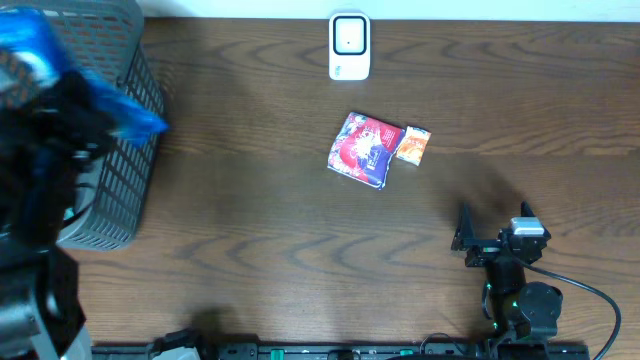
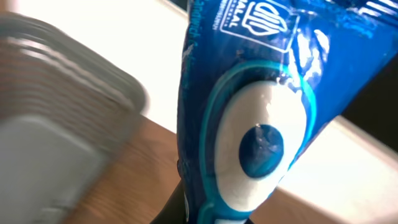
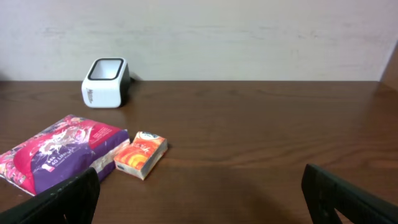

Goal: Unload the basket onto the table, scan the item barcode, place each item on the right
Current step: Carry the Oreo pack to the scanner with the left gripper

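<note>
One scanner (image 1: 349, 45), three packets (image 1: 365, 150) (blue one (image 2: 249, 124) gripped).

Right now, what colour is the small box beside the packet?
The box is orange; right wrist view.

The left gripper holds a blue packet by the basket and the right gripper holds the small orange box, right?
No. The right gripper is open and empty; the small orange box lies on the table beside the red packet, as the overhead view shows. The rest holds.
</note>
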Action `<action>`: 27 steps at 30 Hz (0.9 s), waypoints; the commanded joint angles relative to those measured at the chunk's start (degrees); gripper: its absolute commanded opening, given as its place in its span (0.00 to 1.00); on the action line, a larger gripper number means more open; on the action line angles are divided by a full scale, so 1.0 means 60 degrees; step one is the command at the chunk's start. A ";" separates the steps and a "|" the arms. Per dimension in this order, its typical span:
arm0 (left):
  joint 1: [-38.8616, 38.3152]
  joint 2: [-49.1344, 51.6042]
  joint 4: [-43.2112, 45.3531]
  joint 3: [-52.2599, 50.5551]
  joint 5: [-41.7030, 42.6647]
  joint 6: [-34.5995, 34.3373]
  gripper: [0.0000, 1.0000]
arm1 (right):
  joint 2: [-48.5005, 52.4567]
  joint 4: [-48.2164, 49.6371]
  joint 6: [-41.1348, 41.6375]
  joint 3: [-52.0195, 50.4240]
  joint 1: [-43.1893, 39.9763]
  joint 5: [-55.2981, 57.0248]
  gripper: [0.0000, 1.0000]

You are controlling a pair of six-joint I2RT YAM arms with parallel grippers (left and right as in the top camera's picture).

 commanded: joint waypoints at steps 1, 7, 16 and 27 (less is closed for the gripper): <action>-0.1155 0.0532 0.0047 -0.0168 0.0572 0.0732 0.07 | -0.0058 -0.0036 0.0138 -0.0018 0.0033 -0.0084 0.99; -0.3242 0.2226 0.0036 -0.0335 0.0561 0.2641 0.07 | -0.0058 -0.0040 0.0135 -0.0018 0.0033 -0.0084 0.99; -0.5140 0.5905 0.0248 -0.0335 -0.3020 0.3818 0.07 | -0.0058 -0.0036 0.0138 -0.0018 0.0033 -0.0084 0.99; -0.5982 0.8783 0.1209 -0.0335 -0.3115 0.2390 0.07 | -0.0058 -0.0036 0.0135 -0.0018 0.0033 -0.0084 0.99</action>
